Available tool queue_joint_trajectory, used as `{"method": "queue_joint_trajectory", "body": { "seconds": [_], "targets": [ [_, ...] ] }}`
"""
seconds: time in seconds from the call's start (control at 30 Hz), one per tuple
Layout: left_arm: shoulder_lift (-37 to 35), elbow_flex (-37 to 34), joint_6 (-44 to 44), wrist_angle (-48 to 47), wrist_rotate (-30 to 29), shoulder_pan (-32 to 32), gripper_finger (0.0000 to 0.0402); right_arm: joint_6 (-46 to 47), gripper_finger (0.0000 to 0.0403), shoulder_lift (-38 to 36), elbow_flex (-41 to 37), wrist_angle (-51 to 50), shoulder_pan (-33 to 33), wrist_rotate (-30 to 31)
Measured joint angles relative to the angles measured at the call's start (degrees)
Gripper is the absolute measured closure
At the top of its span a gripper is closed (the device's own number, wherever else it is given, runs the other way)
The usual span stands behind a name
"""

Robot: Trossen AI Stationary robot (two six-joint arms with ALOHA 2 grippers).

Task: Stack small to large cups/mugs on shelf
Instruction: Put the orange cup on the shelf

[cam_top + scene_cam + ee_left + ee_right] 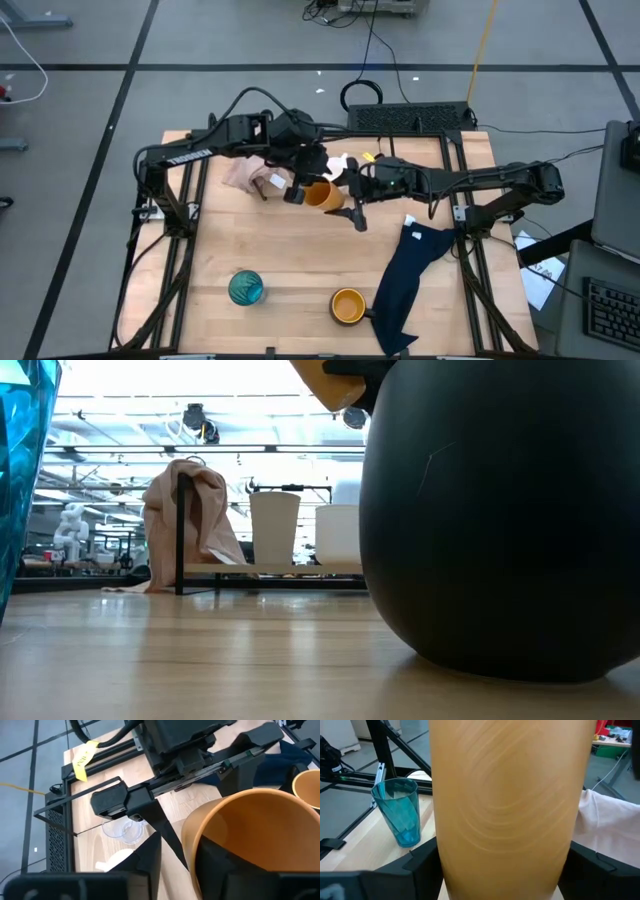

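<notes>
Held the small orange cup (pixel 322 194) sideways, left gripper (pixel 301 188) letting go of its rim, right gripper (pixel 352 196) around its base, shelf (pixel 262 176) just left.

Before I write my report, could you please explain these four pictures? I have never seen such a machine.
The machine is a pair of dark robot arms at a wooden table. One picture looks straight down from above. One looks level across the table top. The other two come from cameras on the arms' wrists.

In the middle, the left gripper is letting go of the small orange cup above the table, with one finger still inside. The right gripper holds the same cup, which fills its wrist picture.

Near the front edge stand a teal glass and a black mug that is orange-yellow inside, with a navy cloth beside the mug. At the back, a pink cloth hangs on a black shelf where two pale cups stand.
</notes>
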Motion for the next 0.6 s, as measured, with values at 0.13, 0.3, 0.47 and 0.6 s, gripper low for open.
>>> {"method": "queue_joint_trajectory", "body": {
  "seconds": [0.13, 0.3, 0.47, 0.6],
  "targets": [
    [-0.6, 0.0, -0.7, 0.8, 0.0, 0.2, 0.0266, 0.0, 0.0114, -0.1, 0.0, 0.6, 0.0, 0.2],
    [-1.7, 0.0, -0.8, 1.8, -0.9, 0.2, 0.0226, -0.3, 0.0114, -0.1, 0.0, 0.9, -0.1, 0.2],
    [-3.6, 0.1, -0.8, 1.9, -5.0, 0.2, 0.0203, -0.4, 0.0114, -0.1, 0.0, 0.7, -0.4, 1.4],
    [-5.7, 0.1, -2.3, 2.0, -11.1, 0.3, 0.0200, -0.8, 0.0114, 0.0, 0.0, -0.1, -0.8, 2.9]
  ]
}}
